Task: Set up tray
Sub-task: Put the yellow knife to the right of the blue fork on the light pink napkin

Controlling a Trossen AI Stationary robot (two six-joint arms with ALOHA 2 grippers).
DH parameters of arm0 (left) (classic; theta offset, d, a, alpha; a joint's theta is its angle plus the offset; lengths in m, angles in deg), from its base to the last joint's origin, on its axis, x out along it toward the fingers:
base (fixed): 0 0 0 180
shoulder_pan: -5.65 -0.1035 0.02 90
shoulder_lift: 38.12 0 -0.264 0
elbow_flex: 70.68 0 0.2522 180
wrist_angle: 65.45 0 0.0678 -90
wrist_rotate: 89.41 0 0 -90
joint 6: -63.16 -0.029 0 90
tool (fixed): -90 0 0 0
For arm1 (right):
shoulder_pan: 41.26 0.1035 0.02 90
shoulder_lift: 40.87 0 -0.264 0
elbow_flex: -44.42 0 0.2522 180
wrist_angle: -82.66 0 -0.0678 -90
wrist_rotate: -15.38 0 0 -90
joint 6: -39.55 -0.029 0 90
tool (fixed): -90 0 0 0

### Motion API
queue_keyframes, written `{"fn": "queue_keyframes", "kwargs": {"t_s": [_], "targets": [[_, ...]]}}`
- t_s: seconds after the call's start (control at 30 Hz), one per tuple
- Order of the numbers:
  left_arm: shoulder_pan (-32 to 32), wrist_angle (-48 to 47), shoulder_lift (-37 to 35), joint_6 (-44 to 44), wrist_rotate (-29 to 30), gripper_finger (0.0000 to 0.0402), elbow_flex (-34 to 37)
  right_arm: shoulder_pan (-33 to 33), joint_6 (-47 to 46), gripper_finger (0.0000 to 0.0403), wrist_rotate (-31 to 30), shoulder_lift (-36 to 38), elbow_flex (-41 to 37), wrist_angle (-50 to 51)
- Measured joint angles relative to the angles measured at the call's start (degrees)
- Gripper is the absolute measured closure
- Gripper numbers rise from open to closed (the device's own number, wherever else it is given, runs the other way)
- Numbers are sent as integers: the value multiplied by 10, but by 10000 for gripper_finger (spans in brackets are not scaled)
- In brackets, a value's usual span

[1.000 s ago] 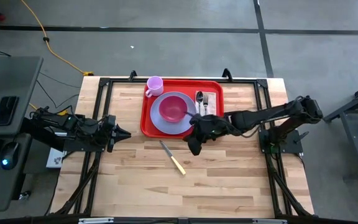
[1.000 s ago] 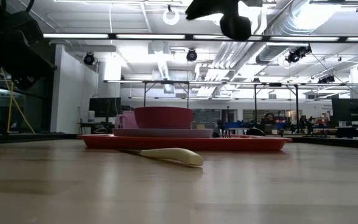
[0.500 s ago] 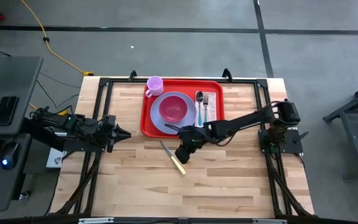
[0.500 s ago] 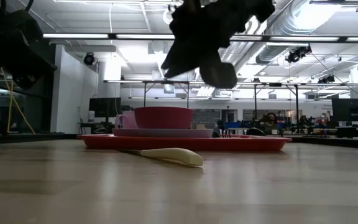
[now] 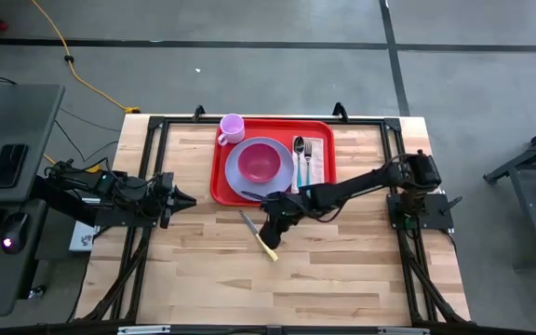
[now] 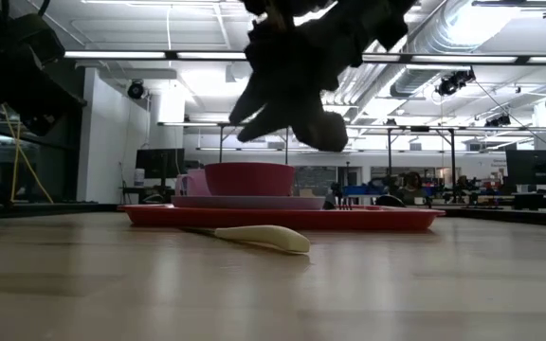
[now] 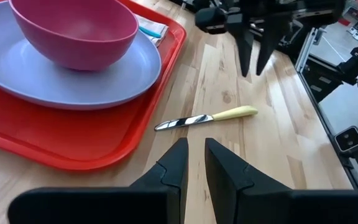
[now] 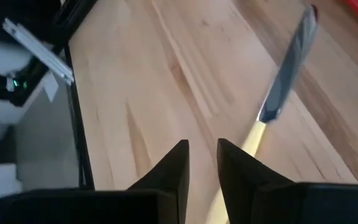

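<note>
Only the high view takes in the whole worktop (image 5: 342,270): pale wood planks in a black frame, with the red tray (image 5: 220,181) at its far middle edge. On the tray sit a lavender plate (image 5: 287,181) carrying a pink bowl (image 5: 260,163), a pink cup (image 5: 232,126) at the tray's far left corner, and a spoon (image 5: 299,149) and fork (image 5: 308,154) on a napkin along its right side. A knife (image 5: 259,234) with a cream handle lies on bare wood just in front of the tray.

The low view adds the room behind the tray: white ceiling ducts, strip lights, benches and monitors. From there the knife (image 6: 254,235) lies flat, apart from the tray's rim (image 6: 387,218), with the right gripper (image 6: 287,118) hanging in the air above it, clear of the wood.

The right arm reaches from its base across the tray's front right corner, its right gripper (image 5: 270,231) over the knife handle. The right wrist view shows what the others do not: its two dark fingers (image 8: 166,168) parted by a narrow gap, holding nothing, with the knife (image 8: 281,93) just beyond them.

The left arm rests folded at the worktop's left edge, well apart from the tray; the left gripper (image 5: 182,200) points toward it. In the left wrist view its fingers (image 7: 174,165) stand slightly spread and empty, aimed at the knife (image 7: 207,118).
</note>
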Motion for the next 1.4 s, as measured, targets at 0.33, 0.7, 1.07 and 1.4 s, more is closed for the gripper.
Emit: {"fn": "queue_keyframes", "kwargs": {"t_s": [0.33, 0.7, 1.07, 1.4], "targets": [[0, 0, 0, -10, 0, 316, 0, 31, 94, 340, -31, -89, 204, 238], [0, -4, 0, -20, -35, 316, 0, 32, 96, 340, -33, -212, 400, 406], [0, -3, 0, -26, -41, 316, 0, 22, 64, 334, -44, -217, 404, 466], [0, -3, 0, -26, -41, 316, 0, 23, 65, 277, -62, -217, 404, 466]]}}
